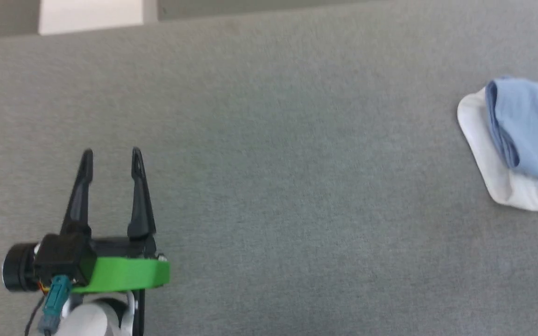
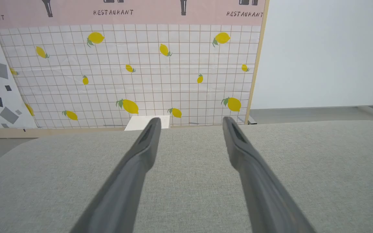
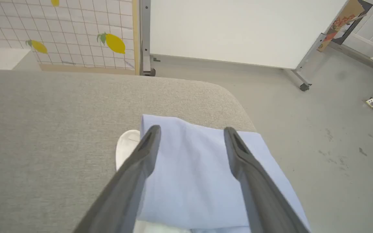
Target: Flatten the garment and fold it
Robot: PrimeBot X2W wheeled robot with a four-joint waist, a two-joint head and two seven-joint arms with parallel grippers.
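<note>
- Left claw [image 1: 111, 156] spread wide, empty, over bare grey padded surface [image 1: 269, 186].
- Folded garment [image 1: 526, 121] lies well off to my right, near the surface's right edge: blue bundle over white.
- Right claw [image 3: 189, 132] spread wide directly above it, gripping nothing; nearer arm by far.
- Bundle's long axis looks to run roughly along my right fingers.
</note>
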